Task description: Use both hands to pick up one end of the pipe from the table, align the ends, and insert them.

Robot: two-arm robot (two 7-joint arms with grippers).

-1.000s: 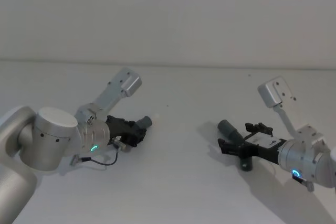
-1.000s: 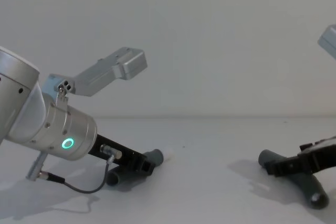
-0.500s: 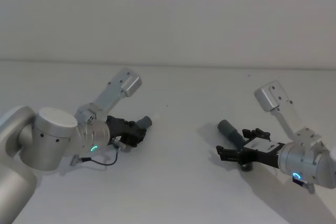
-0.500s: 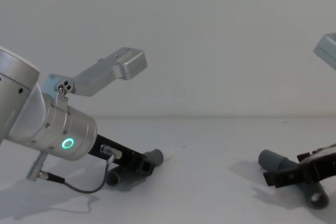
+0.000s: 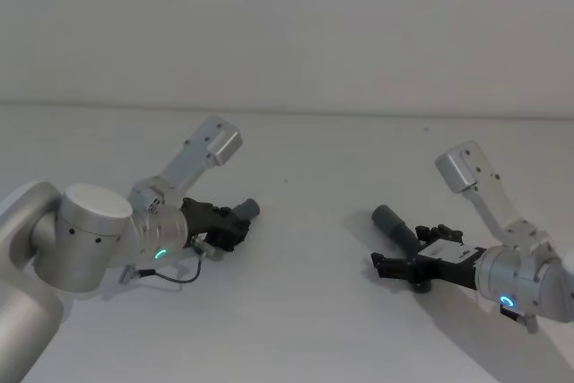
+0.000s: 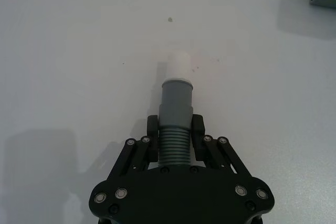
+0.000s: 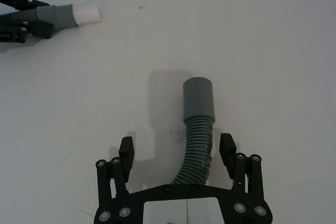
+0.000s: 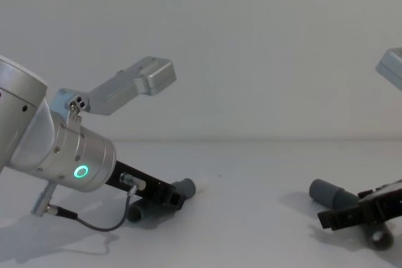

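My left gripper (image 5: 235,226) (image 6: 174,127) (image 8: 174,198) rests low on the table (image 5: 305,320), shut on the ribbed part of one pipe piece (image 6: 175,103). That piece's grey cuff and white tip (image 6: 177,65) stick out ahead of the fingers. The other pipe piece (image 5: 393,221) (image 7: 198,129) (image 8: 329,191) lies on the table at the right, its smooth grey cuff (image 7: 198,97) pointing away from my right gripper (image 5: 404,248) (image 7: 176,149) (image 8: 352,208). That gripper is open, one finger on each side of the ribbed part, not touching it.
The white table runs back to a plain wall. A wide bare stretch lies between the two pipe pieces. In the right wrist view the left gripper (image 7: 21,24) and its white-tipped piece (image 7: 86,13) lie farther off. A wrist camera bracket (image 5: 208,145) stands above the left arm.
My right gripper has sunk lower toward the table and drawn back a little along its pipe piece, still open. The left gripper and its piece have not moved.
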